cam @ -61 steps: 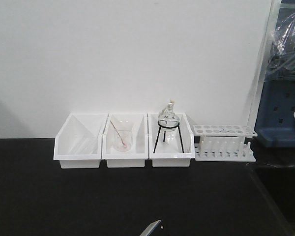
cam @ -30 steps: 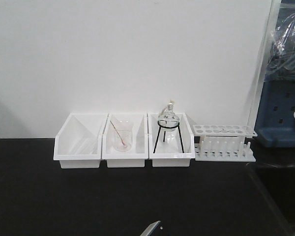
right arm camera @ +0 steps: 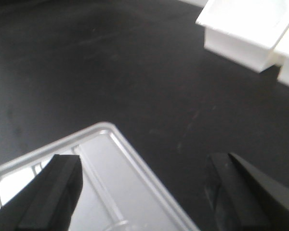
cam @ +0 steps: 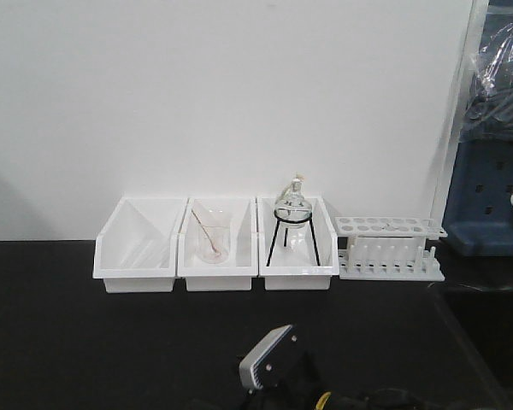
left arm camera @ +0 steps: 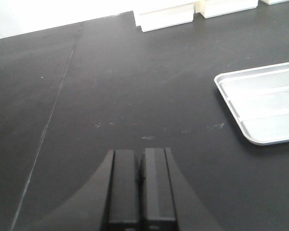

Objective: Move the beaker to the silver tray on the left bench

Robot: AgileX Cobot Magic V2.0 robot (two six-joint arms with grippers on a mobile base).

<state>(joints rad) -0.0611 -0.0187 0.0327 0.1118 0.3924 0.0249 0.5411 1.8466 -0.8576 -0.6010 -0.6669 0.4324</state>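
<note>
From the front camera I count three white bins in a row at the far edge of the black bench, against a plain white wall. The left bin holds something too faint for me to make out. The middle bin holds one clear beaker with a pinkish rod leaning in it. The right bin holds one round flask sitting on a black tripod. Just right of the bins stands one white test tube rack, and past it on the far right is a blue unit. At the near edge of that view a grey piece of an arm pokes up; it belongs to my right arm. There is one silver tray, lying flat on the bench to the right of my left claw. That claw has its two fingers pressed together and grips nothing, with bare black bench beneath it. My right claw is spread wide, hanging over the near corner of the tray, and I see nothing between its fingers. I cannot tell where the small beaker is from these views.
</note>
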